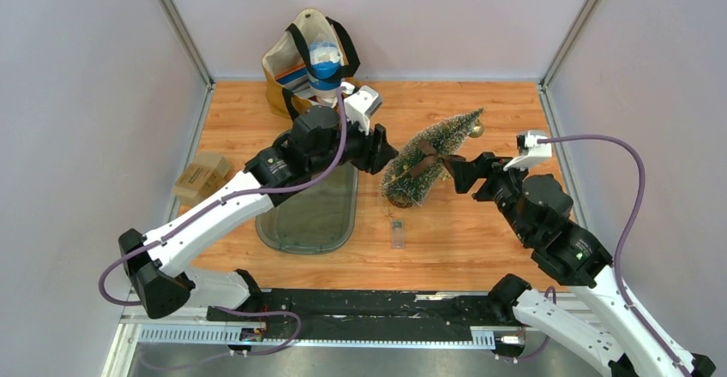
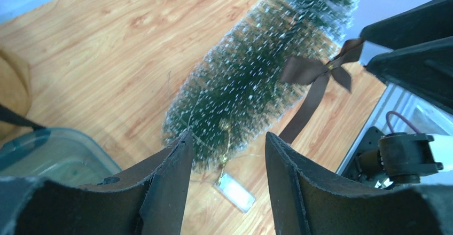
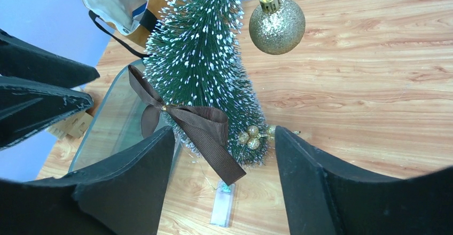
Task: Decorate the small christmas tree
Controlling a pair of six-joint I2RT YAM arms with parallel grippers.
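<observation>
Inspection finds the small cone-shaped christmas tree (image 1: 433, 156), dark green bristles with white frosted tips, just to the right of the clear oval plastic tray (image 1: 309, 212). It leans with its tip away from the tray and its base low at the wooden table (image 1: 480, 231). Fitted so far are a brown ribbon bow (image 3: 187, 118) at mid-height, a gold glitter bauble (image 3: 276, 25) near the tip and a cluster of small gold beads (image 3: 251, 136) near the base. A small clear box (image 1: 396, 233) lies on the table right of the tray's near end. The left gripper (image 2: 227, 139), at the tray's right edge, has its jaws spread and holds nothing. The right gripper (image 3: 224, 133), further right of the tray beyond the tree, is likewise spread and empty. Judgement: decoration is well advanced. Whether the cream tote bag (image 1: 300, 56) beyond the tray's far end holds more ornaments cannot be told.
</observation>
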